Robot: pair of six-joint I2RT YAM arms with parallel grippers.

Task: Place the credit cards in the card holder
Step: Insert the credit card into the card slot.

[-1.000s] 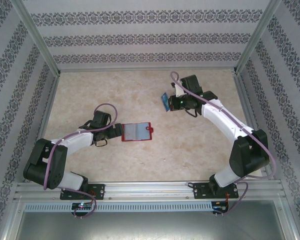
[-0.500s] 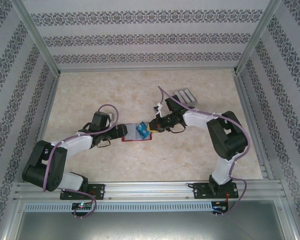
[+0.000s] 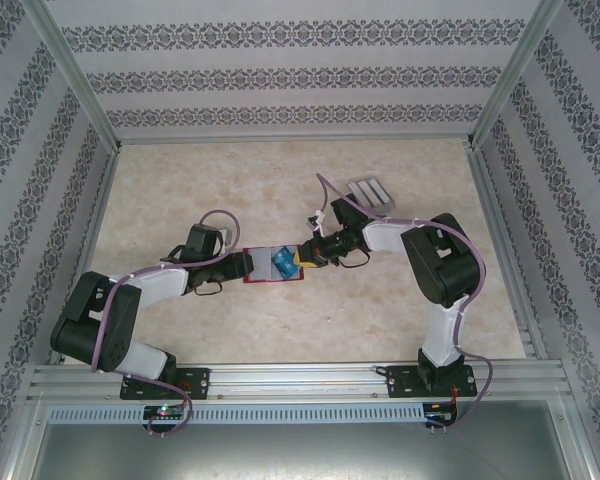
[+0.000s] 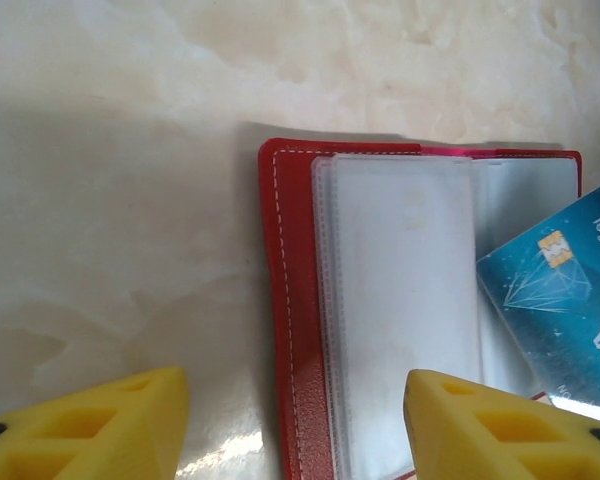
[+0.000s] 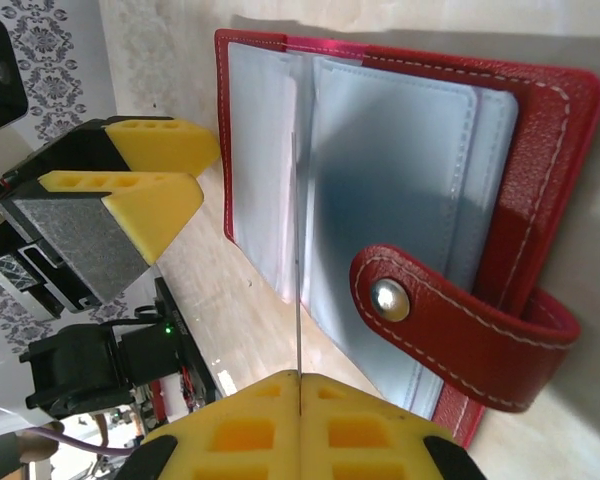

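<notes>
The card holder (image 3: 263, 270) lies open on the counter (image 3: 200, 190), the left gripper (image 3: 243, 264) at its 9 o'clock edge with jaws apart, likely to steady it, while the right gripper (image 5: 298, 390), clamped on a blue credit card (image 4: 555, 290), angles it toward a pocket from 3 o'clock.

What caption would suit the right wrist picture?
Right gripper pinches a credit card edge-on at the open red card holder.

Small red leather booklet-style card holder (image 3: 263, 266) is lying open and flat, greyish clear pockets (image 4: 400, 320) facing up, snap tab (image 5: 460, 320) sticking out right. A blue plastic credit card with a gold chip (image 4: 565, 290) is hanging tilted over its right-hand pockets. A grey slotted rack with light strips is sitting, well apart, further back.
</notes>
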